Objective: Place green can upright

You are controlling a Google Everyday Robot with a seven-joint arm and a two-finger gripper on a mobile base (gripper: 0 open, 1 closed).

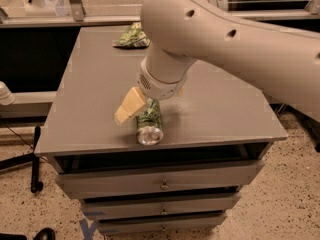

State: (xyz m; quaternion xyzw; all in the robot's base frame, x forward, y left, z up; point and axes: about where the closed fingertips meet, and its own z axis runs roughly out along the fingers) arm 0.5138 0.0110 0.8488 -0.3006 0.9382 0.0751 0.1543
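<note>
The green can [149, 126] lies on its side near the front edge of the grey cabinet top [90, 94], with one silver end facing the front. My gripper [146, 110] is low over the can's rear half and open. One cream finger [129, 106] sits just left of the can. The other finger is hidden behind the wrist on the can's right side. The can's rear end is hidden under the wrist.
A green-and-white snack bag [131, 35] lies at the back of the cabinet top. My big white arm [235, 44] crosses the right half of the top. Drawers [160, 181] are below the front edge. A black stand base [35, 159] is on the floor at the left.
</note>
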